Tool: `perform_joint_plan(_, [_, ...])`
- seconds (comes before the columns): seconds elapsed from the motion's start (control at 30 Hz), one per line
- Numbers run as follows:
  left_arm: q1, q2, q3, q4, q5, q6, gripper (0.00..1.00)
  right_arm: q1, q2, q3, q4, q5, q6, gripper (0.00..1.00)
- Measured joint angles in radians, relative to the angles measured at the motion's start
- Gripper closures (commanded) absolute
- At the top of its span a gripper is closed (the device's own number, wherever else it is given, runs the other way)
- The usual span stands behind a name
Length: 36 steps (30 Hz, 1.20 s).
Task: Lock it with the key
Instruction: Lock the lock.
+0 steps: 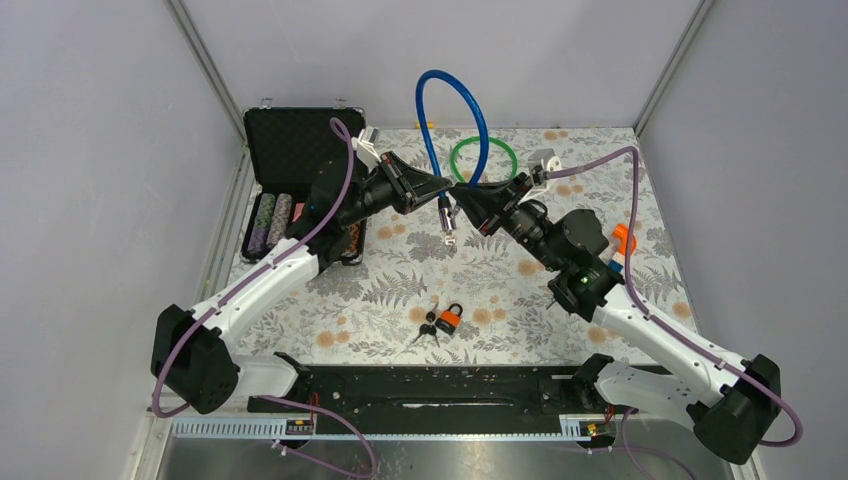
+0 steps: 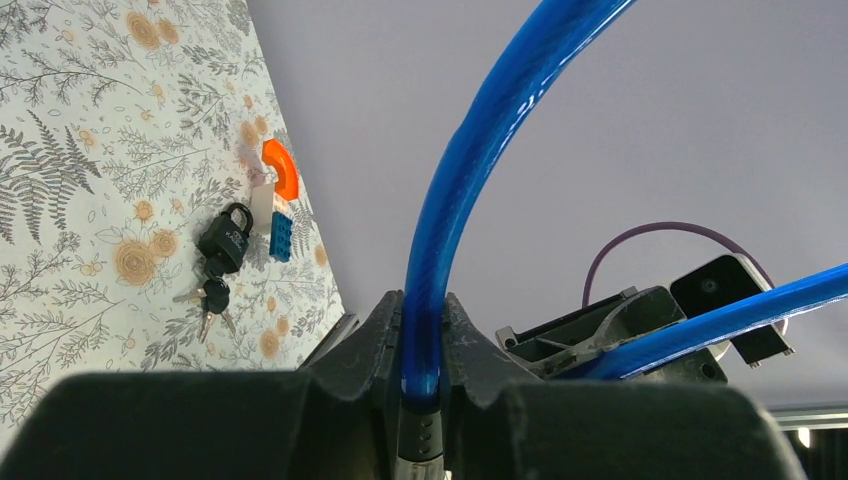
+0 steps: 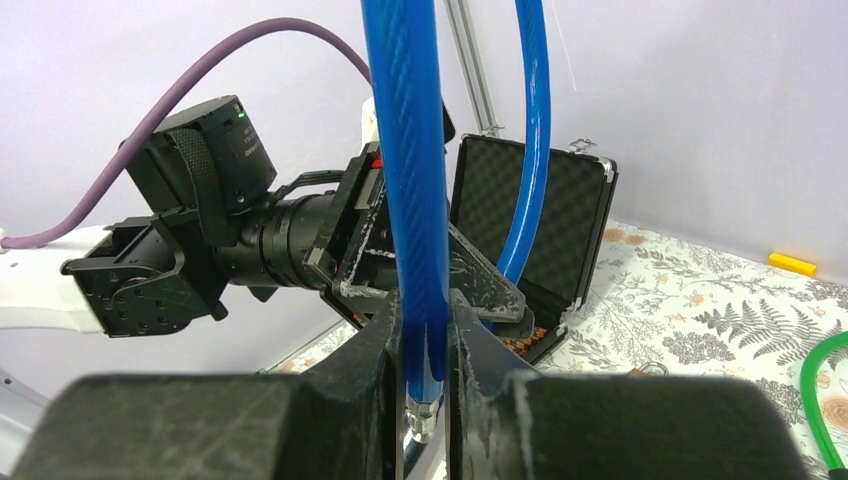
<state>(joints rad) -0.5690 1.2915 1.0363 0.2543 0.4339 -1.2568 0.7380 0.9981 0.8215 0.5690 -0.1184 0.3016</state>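
**While both grippers pinch the blue cable [image 3: 408, 150], padlock [image 1: 451, 319] lies on table [image 1: 620, 180]**

As the 2 arms meet raised above the middle of the table, left gripper [image 1: 437, 187] and right gripper [image 1: 466, 192] sit tip to tip, almost touching. Each has its jaws closed tight on the blue cable, 1 grip near each end. The cable arcs up in 1 tall loop between them. Metal end piece [image 1: 447, 228] hangs just below the left gripper. Orange padlock rests on the floral table near the arm bases, well apart from both grippers, with keys [image 1: 428, 327] bunched against its left side. Can't tell if a key is inserted. Green ring [image 1: 515, 160] lies on the table behind the grippers. Open black case [image 1: 290, 140] sits at far left.
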Motion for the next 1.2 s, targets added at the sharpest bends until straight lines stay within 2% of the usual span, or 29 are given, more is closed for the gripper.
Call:
perform_joint_plan(0.43, [0.001,0.000,-0.016,0.008,0.002,-0.030,1.00,0.000,0.035,0.013,0.021,-0.006,0.010,1.00])
perform_joint_plan(1.2, [0.019,0.041,-0.151,0.160,0.043,-0.328,1.00,0.019,0.091,-0.079,0.188,-0.169,-0.216,1.00])
